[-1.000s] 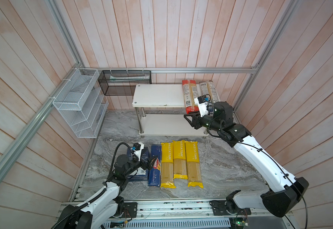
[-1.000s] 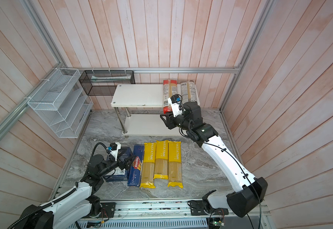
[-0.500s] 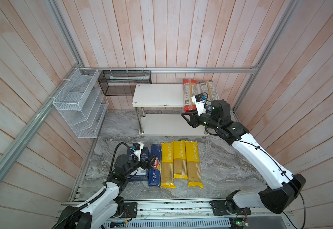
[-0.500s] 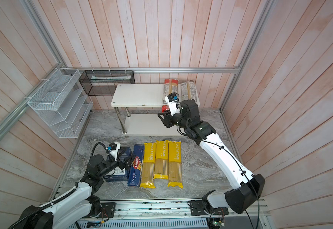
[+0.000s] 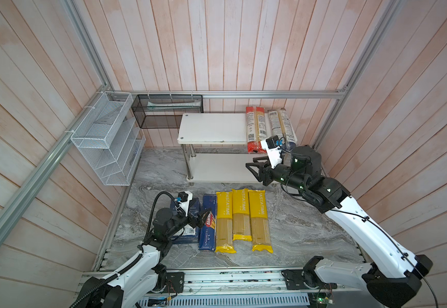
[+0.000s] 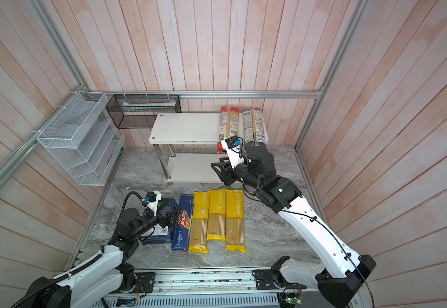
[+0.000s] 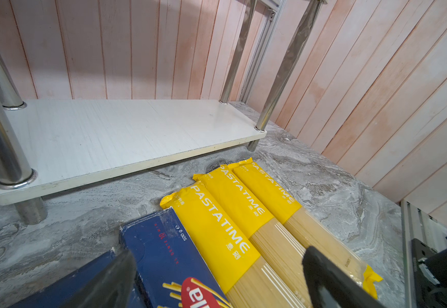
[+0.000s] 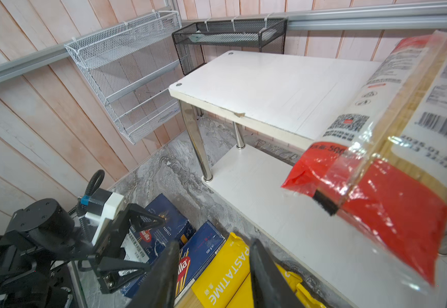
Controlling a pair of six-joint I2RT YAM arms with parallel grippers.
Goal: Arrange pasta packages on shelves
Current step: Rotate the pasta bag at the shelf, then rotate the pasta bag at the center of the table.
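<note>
Right tool ajar, empty.

Looks like a robot lab test cell; plank walls in aluminium framing; white robot arm mounted on a base rail.

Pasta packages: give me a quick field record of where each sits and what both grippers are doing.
top shelf: red-ended bag and dark-blue-ended bag side by side at its right end; the red one overhangs the front edge
lower shelf: no package visible
floor: three yellow PASTATIME bags and two Barilla boxes in a row
left gripper: open, above the Barilla boxes
right gripper: open, empty, in front of the lower shelf
</note>
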